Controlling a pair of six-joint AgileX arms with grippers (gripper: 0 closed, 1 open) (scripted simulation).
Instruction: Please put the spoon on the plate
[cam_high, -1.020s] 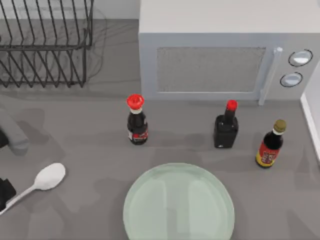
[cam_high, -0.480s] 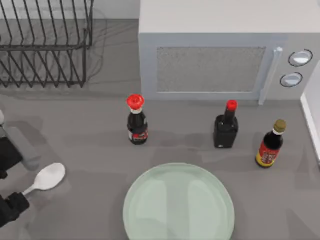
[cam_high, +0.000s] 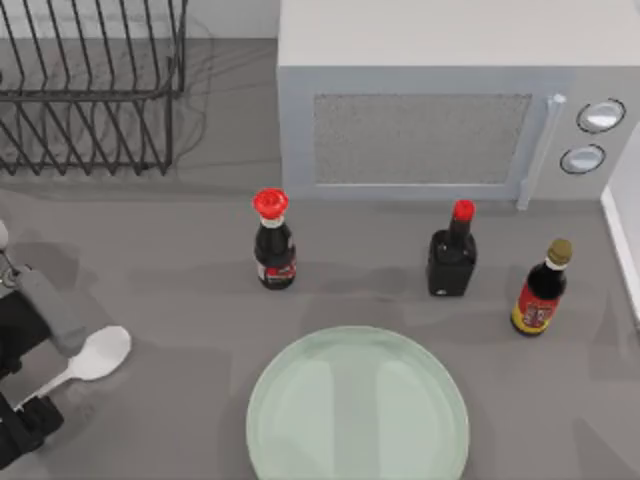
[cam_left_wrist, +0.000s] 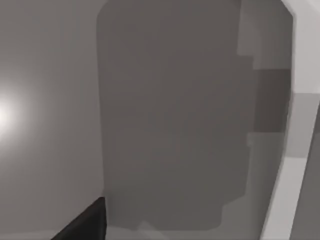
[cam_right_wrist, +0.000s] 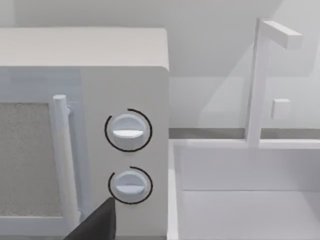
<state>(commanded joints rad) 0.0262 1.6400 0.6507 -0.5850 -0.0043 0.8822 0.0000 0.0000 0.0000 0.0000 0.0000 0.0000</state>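
Left end effector (cam_high: 30, 400): on the spoon's handle end; grip state cannot be told.
Spoon (cam_high: 97, 356): flat on the table (cam_high: 180, 300).
Plate (cam_high: 358, 406): well apart from the end effector.

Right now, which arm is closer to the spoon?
Left. The left gripper sits at the spoon handle's end at the table's left edge; the right arm faces the microwave, far off.

1. Bare table (cam_high: 180, 330) lies open between the spoon (cam_high: 88, 360) and the plate (cam_high: 357, 408).
2. Three bottles stand behind the plate: red-capped (cam_high: 273, 242), square black (cam_high: 452, 251), yellow-labelled (cam_high: 541, 289), with gaps between them.
3. The microwave (cam_high: 450, 100) and dish rack (cam_high: 92, 85) block the back.
4. The left arm (cam_high: 45, 300) overhangs the spoon's handle at the table's left edge.
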